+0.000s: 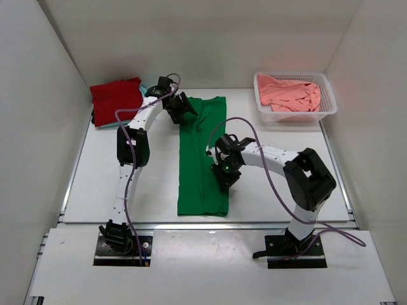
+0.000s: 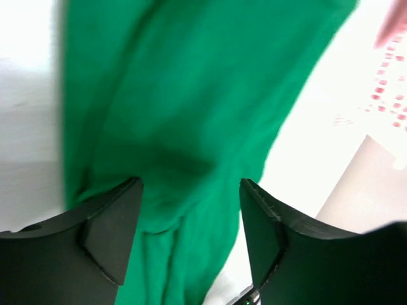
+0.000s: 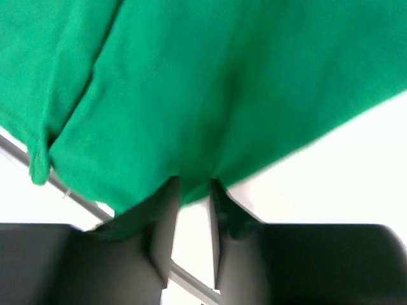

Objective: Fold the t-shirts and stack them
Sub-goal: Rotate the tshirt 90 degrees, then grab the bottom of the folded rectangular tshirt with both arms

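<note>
A bright green t-shirt [image 1: 202, 159] lies in a long folded strip down the middle of the table. My left gripper [image 1: 182, 107] is at its far left corner. Its jaws are open, with green cloth [image 2: 191, 127] lying between the fingers [image 2: 111, 232]. My right gripper [image 1: 227, 179] is at the strip's right edge near the front, its jaws slightly open and opening at the cloth edge [image 3: 194, 184]. A folded dark red t-shirt [image 1: 116, 95] sits at the back left with a pale turquoise edge [image 1: 108, 124] showing under it. A salmon pink t-shirt [image 1: 292, 92] lies crumpled in the basket.
The white mesh basket [image 1: 296, 115] stands at the back right and shows blurred in the left wrist view [image 2: 388, 95]. White walls enclose the table on the left, back and right. A metal rail [image 1: 210, 222] runs along the table's near edge.
</note>
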